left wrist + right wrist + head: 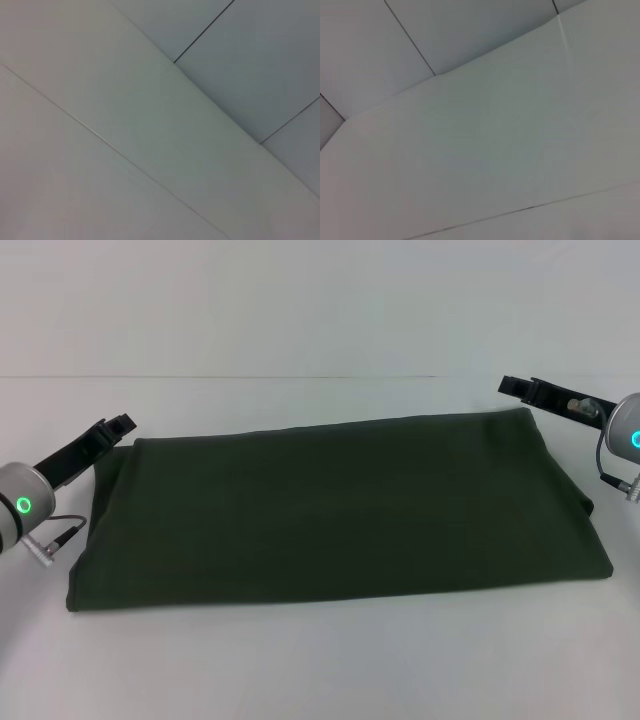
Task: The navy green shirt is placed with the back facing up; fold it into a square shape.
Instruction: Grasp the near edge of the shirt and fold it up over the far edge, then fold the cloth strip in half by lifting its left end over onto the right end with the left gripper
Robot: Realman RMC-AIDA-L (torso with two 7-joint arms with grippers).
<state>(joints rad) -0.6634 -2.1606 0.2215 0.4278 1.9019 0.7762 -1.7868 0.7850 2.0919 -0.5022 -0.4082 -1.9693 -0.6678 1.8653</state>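
Left gripper [122, 424], right gripper [513, 386] flanking folded navy green shirt [330, 508] (head view only)

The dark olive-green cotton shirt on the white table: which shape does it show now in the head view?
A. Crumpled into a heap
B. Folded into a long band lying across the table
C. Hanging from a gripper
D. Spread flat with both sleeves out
B: the dark olive-green cotton shirt lies flat as one long band on the white table, no sleeves showing.
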